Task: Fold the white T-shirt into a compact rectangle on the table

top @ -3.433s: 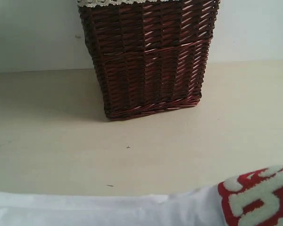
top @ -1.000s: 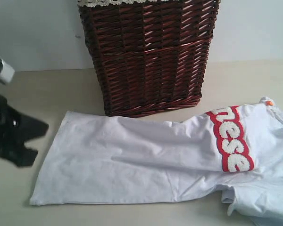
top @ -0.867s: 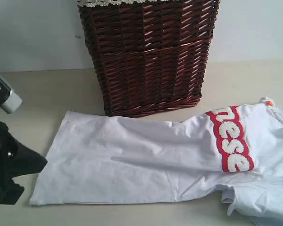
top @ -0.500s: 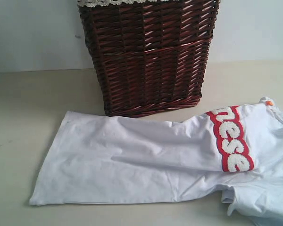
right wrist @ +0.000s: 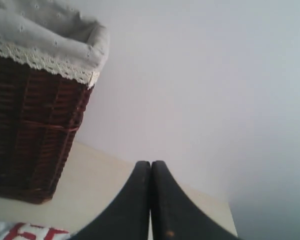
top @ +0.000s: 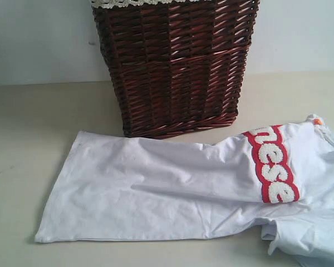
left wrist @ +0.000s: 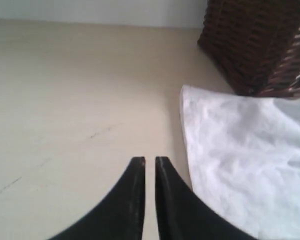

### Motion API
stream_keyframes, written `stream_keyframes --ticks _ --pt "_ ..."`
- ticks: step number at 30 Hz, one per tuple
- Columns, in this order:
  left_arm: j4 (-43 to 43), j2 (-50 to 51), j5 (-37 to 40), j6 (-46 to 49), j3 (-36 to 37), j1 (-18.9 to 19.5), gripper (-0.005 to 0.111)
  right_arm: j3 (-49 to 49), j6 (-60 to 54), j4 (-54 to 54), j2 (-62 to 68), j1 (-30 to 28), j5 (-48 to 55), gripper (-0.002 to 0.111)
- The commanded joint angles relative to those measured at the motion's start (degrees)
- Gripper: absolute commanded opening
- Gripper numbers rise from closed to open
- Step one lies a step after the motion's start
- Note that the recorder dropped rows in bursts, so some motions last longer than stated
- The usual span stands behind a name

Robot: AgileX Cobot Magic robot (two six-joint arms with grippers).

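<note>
The white T-shirt [top: 156,189] lies spread on the table [top: 28,128] in front of the wicker basket [top: 172,67], with its red-edged lettering [top: 274,167] toward the right. The left pincer [left wrist: 150,161] is all but clenched, with only a thin slit between its tips, and it grips nothing. It hangs over bare table, and the shirt's edge is just beside it. The right pincer [right wrist: 151,165] is clenched and empty, apart from the shirt and pointing toward the wall.
</note>
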Motion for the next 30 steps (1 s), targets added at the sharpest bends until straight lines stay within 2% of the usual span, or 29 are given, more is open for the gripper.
stream_keyframes --ticks 1,7,15,22,24,26,30 --pt "2.3 -0.5 -0.5 -0.4 2.8 0.2 0.011 0.1 7.1 -1.0 -3.5 -0.2 -0.5 0.0" --pt "2.3 -1.3 -0.5 -0.4 3.5 0.2 0.011 0.1 13.1 -10.1 -6.6 -0.2 -0.4 0.0" --pt "2.3 -17.4 -0.7 -0.4 6.8 0.1 0.011 0.9 16.1 -15.5 -7.7 -0.2 -0.4 0.0" --pt "2.3 -26.8 -0.6 -0.3 11.6 0.1 0.011 9.9 15.9 -15.5 -7.7 -0.2 0.8 0.0" --pt "3.7 -26.8 3.7 -0.3 11.6 0.1 0.011 13.1 15.9 -15.5 -7.3 -0.2 0.9 0.0" --pt "3.3 -26.8 4.0 -0.3 11.6 0.1 0.011 16.7 15.8 -15.5 -6.5 -0.2 0.7 0.0" --pt "3.3 -26.8 3.9 -0.3 11.6 0.1 0.011 23.2 7.5 -14.6 -2.5 -0.2 -3.7 0.0"
